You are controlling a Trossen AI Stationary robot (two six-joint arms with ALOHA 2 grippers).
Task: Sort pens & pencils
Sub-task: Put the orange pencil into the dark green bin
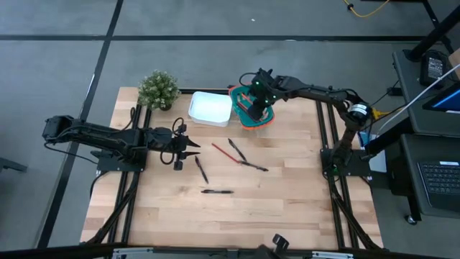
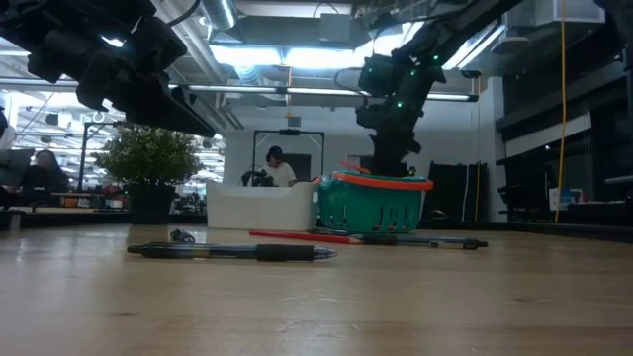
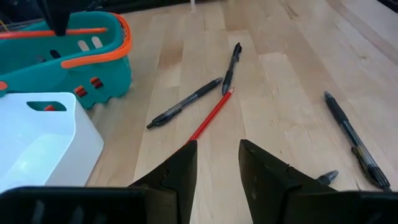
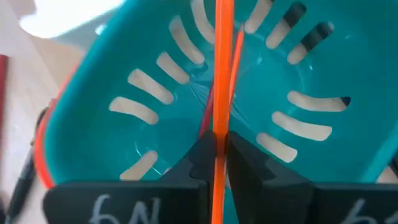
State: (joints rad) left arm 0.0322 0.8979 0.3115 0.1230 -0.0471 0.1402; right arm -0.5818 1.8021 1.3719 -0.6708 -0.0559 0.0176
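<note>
My right gripper (image 4: 219, 146) hovers over the teal basket (image 1: 267, 119), shut on an orange-red pencil (image 4: 221, 56). Another red pencil (image 1: 225, 152) lies flat on the table, just ahead of my left gripper (image 3: 217, 149), which stands open and holds nothing at the table's left. Several black pens lie flat on the wood: two (image 1: 237, 150) (image 1: 253, 166) by the loose pencil, one (image 1: 201, 169) near my left gripper and one (image 1: 216, 191) toward the near edge. My right gripper pinches the pencil's shaft (image 4: 219, 134) between its two fingers (image 4: 200, 155), coming steeply from above. The pencil is lifted clear and runs on past the fingertips above the basket's slotted floor (image 4: 149, 93).
A white bin (image 1: 210, 108) stands to the left of the basket at the table's far side. A small potted plant (image 1: 158, 88) sits at the far left corner. Bare wood lies toward the near edge. People sit in the room beyond the table.
</note>
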